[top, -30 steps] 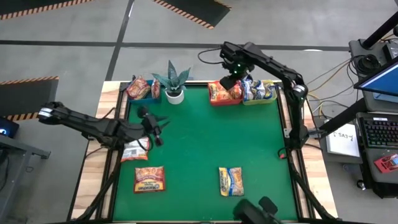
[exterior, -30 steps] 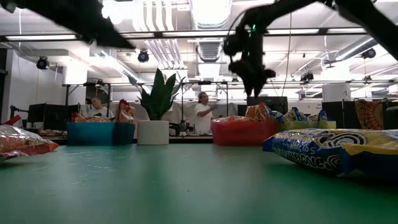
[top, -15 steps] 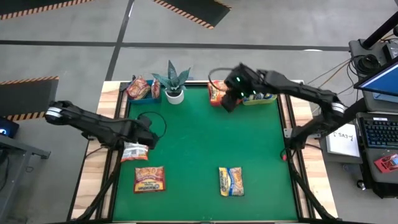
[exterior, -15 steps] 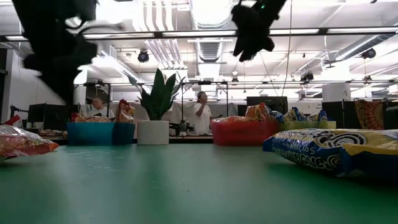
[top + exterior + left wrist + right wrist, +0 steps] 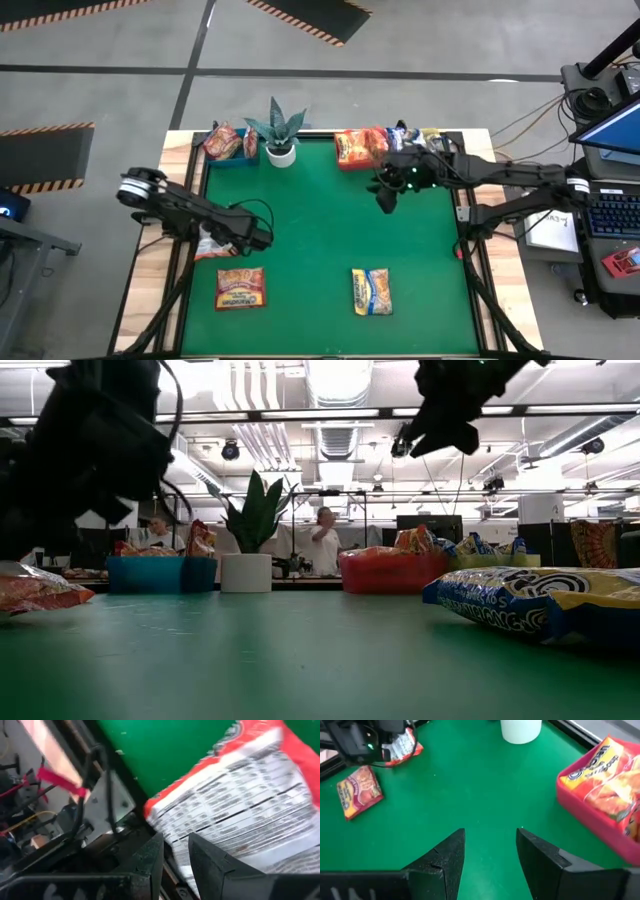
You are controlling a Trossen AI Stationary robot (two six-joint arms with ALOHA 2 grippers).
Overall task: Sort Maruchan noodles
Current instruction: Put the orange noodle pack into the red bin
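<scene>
- Packets left loose on the green surface [image 5: 320,230] number three, as far as I can see; two lie nearest, along the front edge: an orange-and-red packet [image 5: 240,288] towards my left and a blue-and-yellow packet [image 5: 371,291] towards my right, well apart from each other.
- A little further in, at the left edge of the surface, lies the third loose packet [image 5: 215,243], printed white back up with a red border, partly overhanging the rim.
- My left jaws [image 5: 258,238] hang low just beside that packet. They stand narrow, with a slim gap between them, and nothing that I can see is pinched in it; the packet's corner sits right ahead of the tips.
- Further on, towards the right, my right jaws [image 5: 491,832] hover above bare green, near the red bin. They are parted to a middling width and carry nothing.
- Along the far edge the sorted goods sit: the red bin [image 5: 390,575] holds orange packets [image 5: 360,147], a heap of blue-and-yellow packets [image 5: 405,133] lies just beside it, partly under my right arm, and the blue bin [image 5: 160,573] in the left corner holds red packets [image 5: 221,140].
- A potted plant [image 5: 280,130] stands between the blue and red bins.
- I judge the sorting well advanced: most packets are binned by colour, and three are left to carry.
</scene>
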